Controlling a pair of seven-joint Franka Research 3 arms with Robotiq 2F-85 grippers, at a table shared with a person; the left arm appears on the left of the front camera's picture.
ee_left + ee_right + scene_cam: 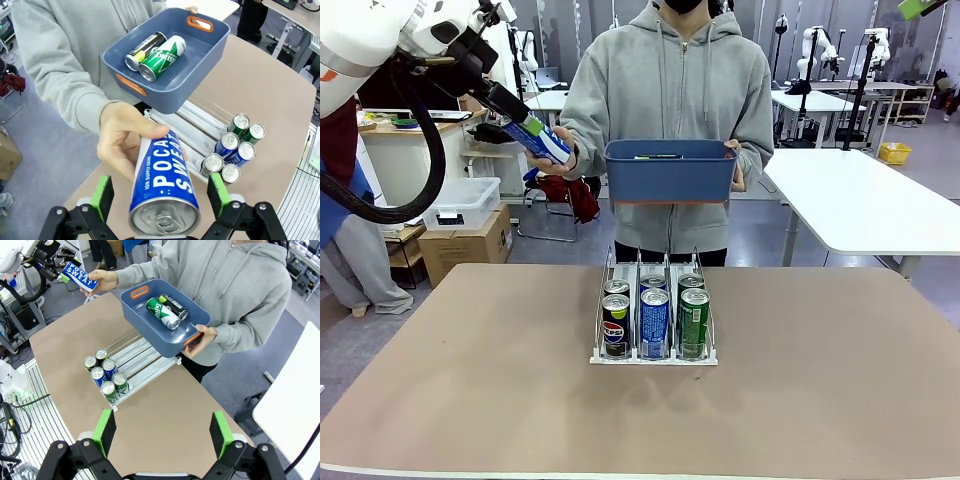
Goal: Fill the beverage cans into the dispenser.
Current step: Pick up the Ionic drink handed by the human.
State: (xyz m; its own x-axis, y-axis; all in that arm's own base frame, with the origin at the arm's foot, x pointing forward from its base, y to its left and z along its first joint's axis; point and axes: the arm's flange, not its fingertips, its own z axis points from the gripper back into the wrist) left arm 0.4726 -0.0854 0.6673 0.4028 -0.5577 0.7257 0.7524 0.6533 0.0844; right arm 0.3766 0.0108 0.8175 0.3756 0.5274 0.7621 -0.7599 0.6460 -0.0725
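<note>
A person's hand (120,140) holds out a blue beverage can (165,185) (542,142), silver top toward my left gripper (161,194) (535,135). The gripper is open, its green pads (102,195) on either side of the can with gaps showing. The clear dispenser (655,357) (145,372) stands mid-table with several cans (654,320) (235,145) at its front: black, blue and green. High above the table, my right gripper (162,432) is open with nothing between its fingers.
The person's other hand holds a blue bin (670,175) (165,95) above the dispenser's far end. A green can (162,57) and a black can (145,50) lie in it. Bare brown table (470,400) surrounds the dispenser.
</note>
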